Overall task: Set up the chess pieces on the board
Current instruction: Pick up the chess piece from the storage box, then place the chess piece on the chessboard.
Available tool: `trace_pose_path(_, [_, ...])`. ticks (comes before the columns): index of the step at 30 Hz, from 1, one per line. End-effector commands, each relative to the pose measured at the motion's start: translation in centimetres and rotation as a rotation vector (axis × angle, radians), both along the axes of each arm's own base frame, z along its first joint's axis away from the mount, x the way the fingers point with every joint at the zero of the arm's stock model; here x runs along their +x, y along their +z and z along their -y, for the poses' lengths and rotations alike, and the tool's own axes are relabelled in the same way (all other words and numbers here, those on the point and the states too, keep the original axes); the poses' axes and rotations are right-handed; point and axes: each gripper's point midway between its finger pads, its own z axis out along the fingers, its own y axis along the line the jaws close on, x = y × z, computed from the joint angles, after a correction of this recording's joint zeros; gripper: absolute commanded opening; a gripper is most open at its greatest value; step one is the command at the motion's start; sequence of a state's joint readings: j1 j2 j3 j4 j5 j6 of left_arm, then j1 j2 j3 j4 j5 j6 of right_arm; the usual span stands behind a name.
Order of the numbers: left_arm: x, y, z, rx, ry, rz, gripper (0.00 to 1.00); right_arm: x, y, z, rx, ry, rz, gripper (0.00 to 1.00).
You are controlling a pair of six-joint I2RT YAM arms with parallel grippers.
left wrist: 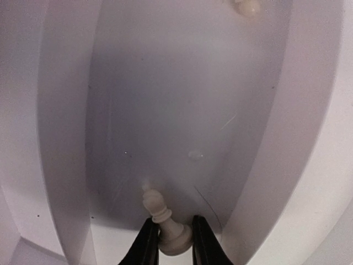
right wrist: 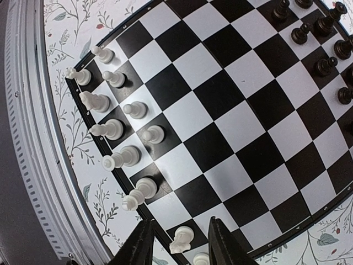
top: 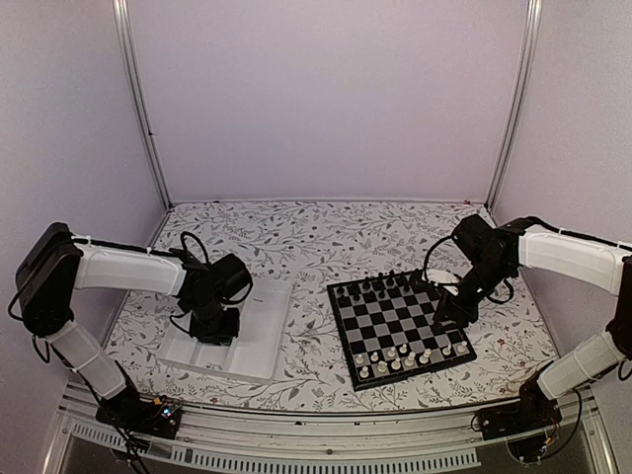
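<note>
The board (top: 400,321) lies right of centre, with black pieces (top: 380,286) along its far rows and cream-white ones (top: 405,357) along its near rows. My left gripper (top: 212,331) reaches down into the white tray (top: 269,341). In the left wrist view that gripper (left wrist: 175,234) is shut on the base of a leaning cream-white piece (left wrist: 168,229). My right gripper (top: 449,318) hovers over the board's right edge. In the right wrist view the gripper (right wrist: 180,222) is open, and a white knight (right wrist: 183,238) stands on its square below the gap.
A second cream piece (left wrist: 246,6) lies at the far end of the tray compartment, whose curved walls (left wrist: 309,138) rise on both sides. White pieces (right wrist: 113,130) line the board's edge. A metal rail (right wrist: 33,138) runs along the table's near edge.
</note>
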State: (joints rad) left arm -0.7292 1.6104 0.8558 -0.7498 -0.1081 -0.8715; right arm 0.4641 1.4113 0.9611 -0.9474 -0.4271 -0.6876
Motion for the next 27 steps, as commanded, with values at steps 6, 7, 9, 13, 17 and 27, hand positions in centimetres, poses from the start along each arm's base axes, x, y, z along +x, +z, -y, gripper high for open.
trace_pose_path(6, [-0.4, 1.9, -2.6, 0.157, -0.153, 0.05, 0.17, 0.9, 2.6, -2.9, 0.124, 0.003, -0.012, 0.36])
trace_pose_path(7, [-0.3, 2.3, -2.4, 0.155, -0.177, 0.07, 0.17, 1.1, 2.8, -3.4, 0.138, 0.007, -0.018, 0.36])
trace_pose_path(9, [0.0, 3.2, -1.6, 0.145, -0.236, 0.126, 0.17, 1.4, 3.6, -4.5, 0.171, 0.021, -0.022, 0.36])
trace_pose_path(13, [0.5, 5.9, 1.0, 0.102, -0.341, 0.275, 0.17, 2.3, 6.2, -7.5, 0.281, 0.058, -0.033, 0.36])
trace_pose_path(17, [0.6, 9.0, 5.1, -0.024, -0.458, 0.436, 0.17, 3.8, 7.8, -10.7, 0.384, 0.072, -0.112, 0.36])
trace_pose_path(27, [-1.3, 14.8, 15.4, -0.198, -0.752, 0.715, 0.19, 2.6, 7.8, -17.2, 0.53, 0.138, -0.475, 0.4])
